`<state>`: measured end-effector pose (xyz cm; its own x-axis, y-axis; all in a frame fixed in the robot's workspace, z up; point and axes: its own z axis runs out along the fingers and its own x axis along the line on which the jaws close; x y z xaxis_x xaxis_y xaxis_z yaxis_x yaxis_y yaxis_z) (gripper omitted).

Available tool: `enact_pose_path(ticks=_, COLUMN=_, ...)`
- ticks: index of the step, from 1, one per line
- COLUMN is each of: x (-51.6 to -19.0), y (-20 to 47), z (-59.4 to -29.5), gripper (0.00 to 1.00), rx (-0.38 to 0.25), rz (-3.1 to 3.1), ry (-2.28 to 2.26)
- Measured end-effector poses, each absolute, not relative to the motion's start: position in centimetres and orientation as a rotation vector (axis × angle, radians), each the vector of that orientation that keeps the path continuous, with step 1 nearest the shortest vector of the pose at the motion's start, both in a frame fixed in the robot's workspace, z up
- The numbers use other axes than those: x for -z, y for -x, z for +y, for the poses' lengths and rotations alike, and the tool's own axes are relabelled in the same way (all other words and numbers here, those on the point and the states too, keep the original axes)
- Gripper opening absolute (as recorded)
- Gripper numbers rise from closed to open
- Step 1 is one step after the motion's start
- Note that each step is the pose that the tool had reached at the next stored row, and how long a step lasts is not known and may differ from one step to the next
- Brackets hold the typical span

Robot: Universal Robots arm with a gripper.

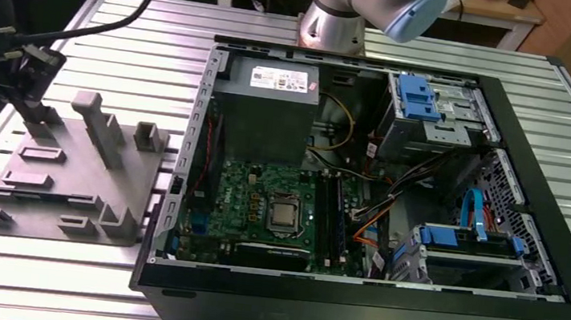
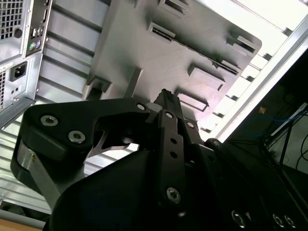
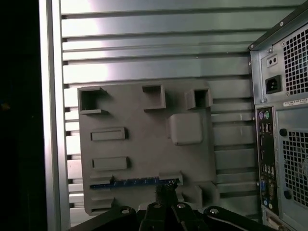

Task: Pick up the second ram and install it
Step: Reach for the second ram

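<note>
Gripper (image 3: 166,189) sits over the second ram (image 3: 125,183) in grey block (image 3: 139,144) — grip unclear — computer case (image 3: 281,159) beside.

Bright glare across the table (image 3: 144,29)

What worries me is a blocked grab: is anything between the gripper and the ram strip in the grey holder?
Nothing visible does. In the first wrist view the gripper hangs close beside the ram strip, which lies edge-on in a slot of the grey holder, with no other part between them.

Slatted table (image 1: 118,20) with grey block (image 1: 57,182), computer case (image 1: 354,313)
</note>
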<state>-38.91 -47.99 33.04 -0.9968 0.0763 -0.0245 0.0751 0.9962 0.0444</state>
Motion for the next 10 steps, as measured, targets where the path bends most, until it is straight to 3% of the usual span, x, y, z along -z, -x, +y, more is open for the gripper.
enact_pose_path(ticks=10, x=-31.5, y=40.6, z=-48.6, gripper=0.07, rx=-0.068, rz=3.112, ry=-0.118)
